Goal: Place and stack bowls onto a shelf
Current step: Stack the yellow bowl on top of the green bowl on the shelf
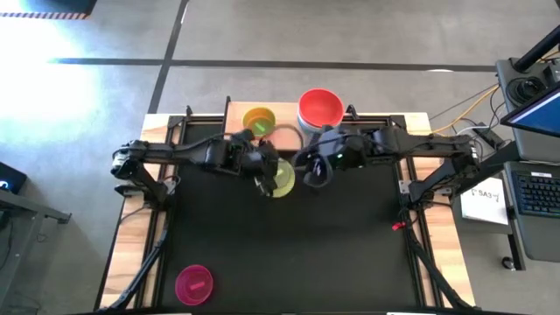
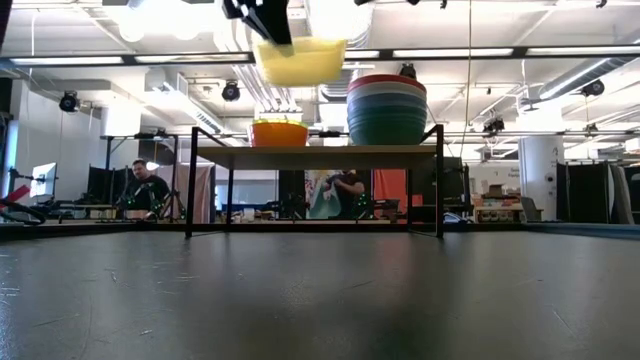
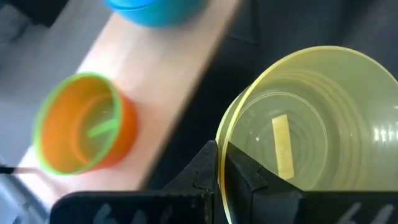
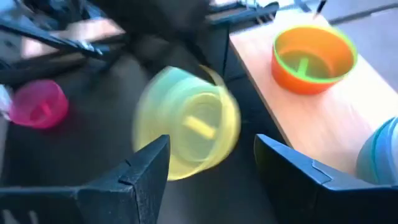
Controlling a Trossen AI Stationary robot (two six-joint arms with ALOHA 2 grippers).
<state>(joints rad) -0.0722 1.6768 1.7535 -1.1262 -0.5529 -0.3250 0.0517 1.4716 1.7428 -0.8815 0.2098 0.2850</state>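
The left gripper is cut off at the top of the low view. In the right wrist view the yellow-green bowl is smeared by blur. The left wrist view cuts off that bowl's far side and shows only a blue sliver of the stack.

Both dark arms are stretched in from the table's sides, wrists meeting near the middle, just in front of the shelf. The left gripper is up in the air, its two dark fingers pinched tight on the rim of the small yellow-green round plastic bowl. The right gripper hovers just beside it, its fingers spread wide with nothing between them
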